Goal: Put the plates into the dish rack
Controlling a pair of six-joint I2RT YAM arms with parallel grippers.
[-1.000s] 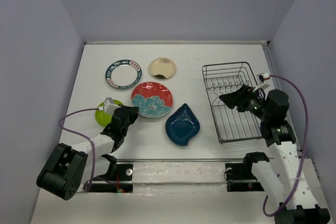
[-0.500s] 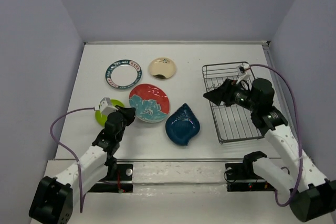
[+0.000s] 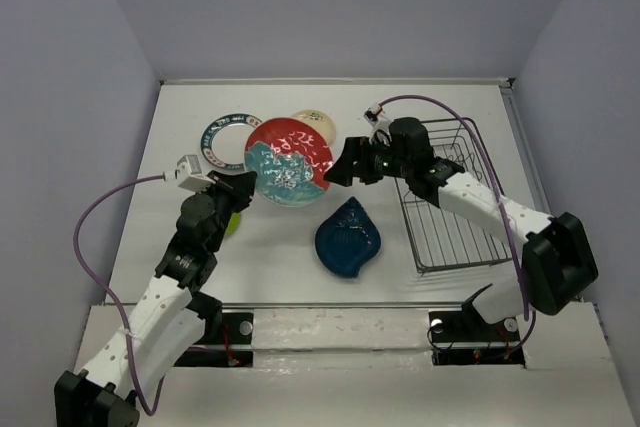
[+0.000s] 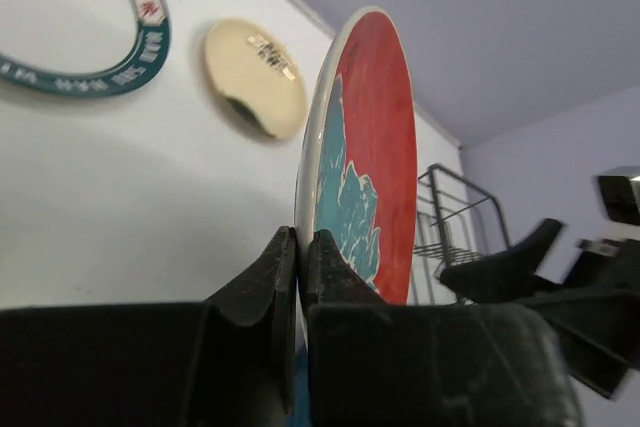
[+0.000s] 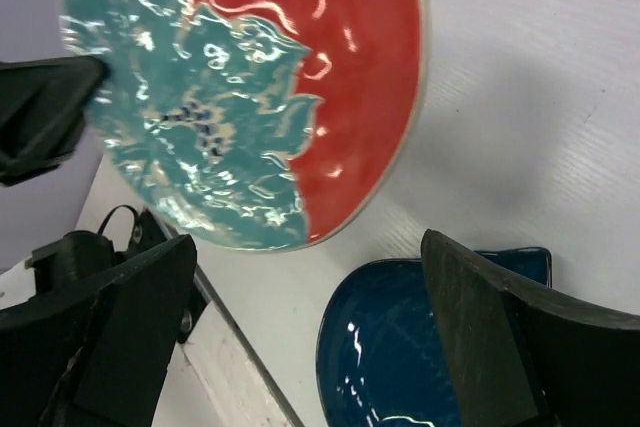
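My left gripper [image 3: 243, 190] is shut on the rim of the red-and-teal plate [image 3: 290, 160], which hangs tilted on edge above the table. In the left wrist view both fingers pinch its lower edge [image 4: 300, 237]. My right gripper [image 3: 340, 169] stands open just right of that plate, with nothing between its fingers [image 5: 310, 247]. Under it lies the dark blue leaf plate [image 3: 348, 238]. The green-rimmed white plate [image 3: 225, 137] and the gold plate [image 3: 318, 122] lie at the back. The lime plate [image 3: 233, 222] peeks from under my left arm. The dish rack [image 3: 440, 227] stands at the right with no plates in it.
The right arm reaches across the rack's left side, its purple cable looping over the rack. Purple walls close in the table at the back and on both sides. A white rail [image 3: 330, 327] runs along the near edge.
The left arm lifted the red-and-teal plate off the table and carried it up and back, tilting it. The right arm swung left from over the rack toward the plate, its jaws widening.
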